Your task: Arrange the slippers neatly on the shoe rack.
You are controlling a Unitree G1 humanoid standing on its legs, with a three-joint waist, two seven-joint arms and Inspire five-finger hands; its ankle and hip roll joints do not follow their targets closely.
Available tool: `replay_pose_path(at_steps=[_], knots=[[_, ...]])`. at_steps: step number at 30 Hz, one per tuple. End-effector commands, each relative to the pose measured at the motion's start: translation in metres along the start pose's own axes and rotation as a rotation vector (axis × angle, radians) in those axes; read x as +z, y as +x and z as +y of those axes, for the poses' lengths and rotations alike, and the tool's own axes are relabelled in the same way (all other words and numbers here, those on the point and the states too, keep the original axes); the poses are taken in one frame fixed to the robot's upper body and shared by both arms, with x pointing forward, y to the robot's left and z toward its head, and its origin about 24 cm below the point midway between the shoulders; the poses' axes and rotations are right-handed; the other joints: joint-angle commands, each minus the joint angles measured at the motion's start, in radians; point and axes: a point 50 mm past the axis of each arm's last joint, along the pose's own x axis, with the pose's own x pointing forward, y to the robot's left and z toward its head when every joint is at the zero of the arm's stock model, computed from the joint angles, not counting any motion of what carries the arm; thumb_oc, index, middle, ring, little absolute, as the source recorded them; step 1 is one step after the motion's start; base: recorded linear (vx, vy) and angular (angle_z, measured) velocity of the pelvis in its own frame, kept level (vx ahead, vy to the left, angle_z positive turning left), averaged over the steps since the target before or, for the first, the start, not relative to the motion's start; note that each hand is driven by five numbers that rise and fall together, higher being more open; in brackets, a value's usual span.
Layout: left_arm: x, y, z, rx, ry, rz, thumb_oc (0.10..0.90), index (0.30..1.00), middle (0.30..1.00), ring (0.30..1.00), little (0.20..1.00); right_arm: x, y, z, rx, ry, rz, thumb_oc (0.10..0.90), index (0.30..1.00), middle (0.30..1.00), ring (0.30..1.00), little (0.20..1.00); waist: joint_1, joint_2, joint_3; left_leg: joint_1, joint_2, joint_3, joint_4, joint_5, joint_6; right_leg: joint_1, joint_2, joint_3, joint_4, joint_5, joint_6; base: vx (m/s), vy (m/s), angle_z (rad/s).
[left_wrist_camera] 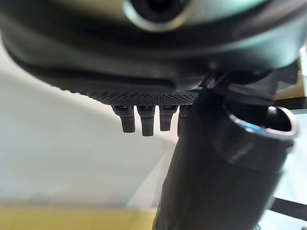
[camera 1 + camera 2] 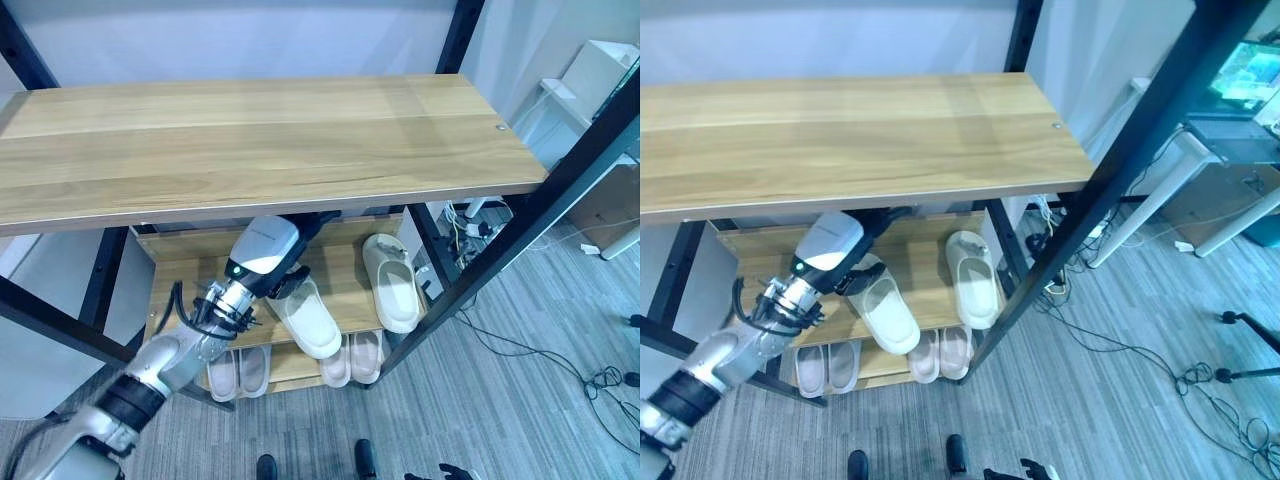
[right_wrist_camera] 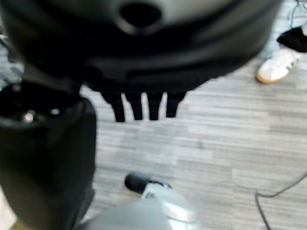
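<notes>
Two cream slippers lie on the rack's middle shelf. The left slipper lies slanted, its heel sticking out over the shelf's front edge. The right slipper lies flat near the right post, less than a slipper's width away. My left hand reaches in under the top shelf and is above the left slipper's toe end. In the left wrist view its fingers are straight against the pale slipper. My right hand hangs open over the grey floor.
The bottom shelf holds two pairs of pale slippers. A black frame post slants down the rack's right side. Cables lie on the floor to the right, and a person's white shoe stands nearby.
</notes>
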Motion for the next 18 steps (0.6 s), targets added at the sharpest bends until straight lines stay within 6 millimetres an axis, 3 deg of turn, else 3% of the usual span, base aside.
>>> replay_pose_path(at_steps=[1, 9, 18], knots=[[0.01, 0.03, 0.034, 0.181, -0.084, -0.062, 0.8, 0.9, 0.9, 0.9, 0.9, -0.004, 0.001, -0.019, -0.066, 0.0, 0.004, 0.8, 0.9, 0.9, 0.9, 0.9, 0.004, -0.003, -0.014, -0.016, -0.063, -0.036, 0.005, -0.082, 0.035, 0.023, -0.024, -0.044, 0.006, -0.076, 0.069, 0.0, 0.0, 0.0], [0.013, 0.021, 0.01, 0.111, -0.181, -0.005, 0.8, 0.9, 0.9, 0.9, 0.9, -0.003, 0.001, -0.023, -0.084, 0.012, 0.0, 0.8, 0.9, 0.9, 0.9, 0.9, 0.004, -0.005, -0.016, -0.016, -0.06, -0.035, 0.005, -0.082, 0.035, 0.023, -0.021, -0.045, 0.006, -0.078, 0.067, 0.0, 0.0, 0.0], [0.004, 0.026, -0.003, 0.077, -0.13, 0.06, 0.8, 0.9, 0.9, 0.9, 0.9, 0.0, 0.002, -0.026, -0.094, 0.02, -0.005, 0.8, 0.9, 0.9, 0.9, 0.9, -0.001, -0.006, -0.015, -0.021, -0.057, -0.037, 0.005, -0.08, 0.036, 0.019, -0.019, -0.045, 0.006, -0.078, 0.067, 0.0, 0.0, 0.0]])
